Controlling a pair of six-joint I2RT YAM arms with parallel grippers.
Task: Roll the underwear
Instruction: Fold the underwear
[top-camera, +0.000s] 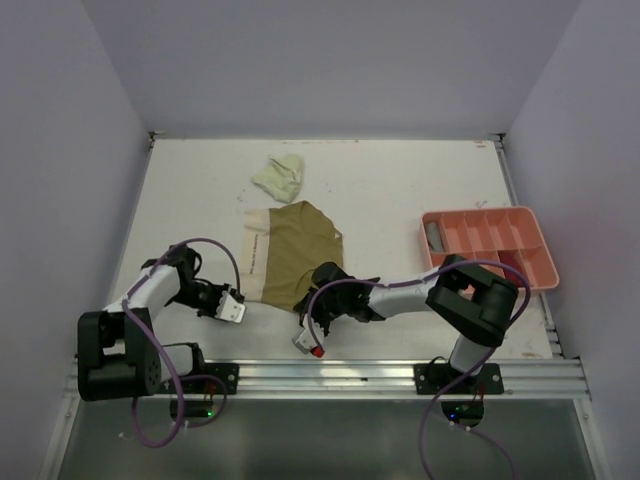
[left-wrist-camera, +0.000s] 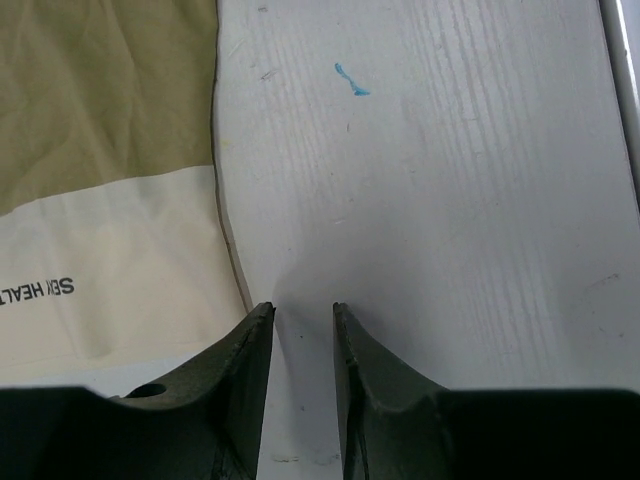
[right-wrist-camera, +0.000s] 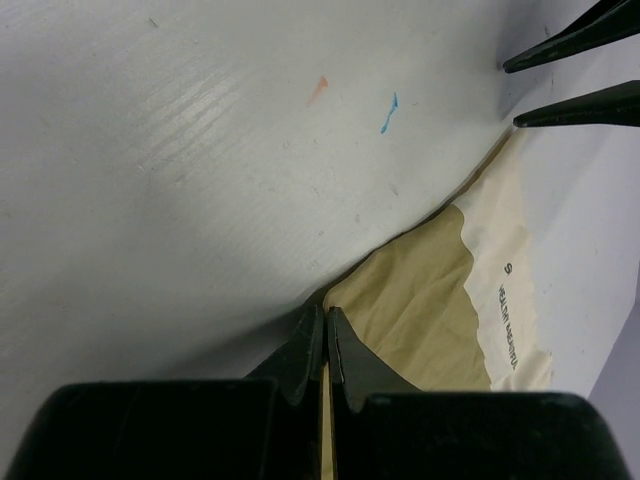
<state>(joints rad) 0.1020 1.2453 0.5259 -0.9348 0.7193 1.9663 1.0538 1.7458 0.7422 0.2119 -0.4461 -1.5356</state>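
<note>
The olive-tan soft cloth underwear (top-camera: 297, 250) lies flat in the middle of the white tabletop (top-camera: 400, 190), with its cream waistband (left-wrist-camera: 110, 260) on the left side. It looks light, thin and floppy, so it will likely bend and wrinkle with any pull, and it may slide on the smooth top. The near edge looks like a good place to hold it. The right gripper (right-wrist-camera: 326, 335) is pressed together there, and it seems to pinch a thin bit of that edge. The left gripper (left-wrist-camera: 303, 312) is a little spread with nothing in it, sitting on bare tabletop just beside the waistband's edge. Behind the cloth there is little bare room to roll it away from the arms. A crumpled pale yellow-green cloth underwear (top-camera: 280, 177) lies near the far edge, and the salmon-pink plastic tray (top-camera: 545, 265) sits off to the right.
</note>
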